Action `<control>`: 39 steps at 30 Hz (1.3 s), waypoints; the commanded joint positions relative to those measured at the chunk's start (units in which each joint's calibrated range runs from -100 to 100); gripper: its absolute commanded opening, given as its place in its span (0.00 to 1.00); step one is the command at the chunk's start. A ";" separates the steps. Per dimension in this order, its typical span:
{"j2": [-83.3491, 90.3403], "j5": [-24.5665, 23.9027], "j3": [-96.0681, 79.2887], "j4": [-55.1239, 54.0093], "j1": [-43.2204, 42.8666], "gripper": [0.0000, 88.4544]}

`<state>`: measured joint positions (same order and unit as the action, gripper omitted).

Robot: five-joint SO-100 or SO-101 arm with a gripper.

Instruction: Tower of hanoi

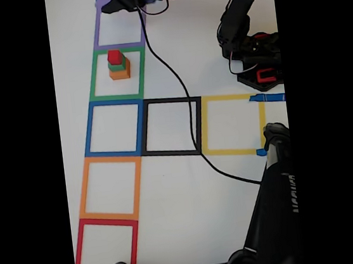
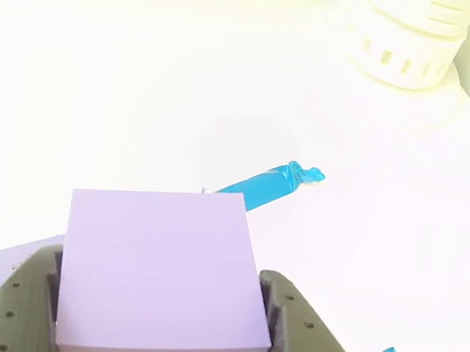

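A lilac cube (image 2: 162,280), smooth and matte with crisp edges, is held at the other view's 6 o'clock between the jaws (image 2: 158,324), closed on its side faces. Slipping or tilting is risked, since flat perforated plastic fingers (image 2: 298,345) meet slick faces. At the fixed view's 11 o'clock, stacked blocks (image 1: 118,65) stand inside the green taped square (image 1: 118,75) on the white worktop (image 1: 192,213).

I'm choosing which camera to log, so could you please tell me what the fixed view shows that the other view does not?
The fixed view has the red, green and orange block stack in the green square, plus blue, black, yellow, orange and red squares. The other view has the claw clamped on a purple block, and a white ribbed object. Both show the white table and blue tape.
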<state>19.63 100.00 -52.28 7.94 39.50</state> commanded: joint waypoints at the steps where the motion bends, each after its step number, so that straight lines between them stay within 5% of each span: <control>1: 5.44 0.00 18.46 24.37 -0.47 0.08; 21: 11.90 0.00 71.37 85.18 -15.72 0.09; 39: 28.53 0.00 48.46 80.16 -45.44 0.08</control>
<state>46.05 100.00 1.37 92.99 -0.88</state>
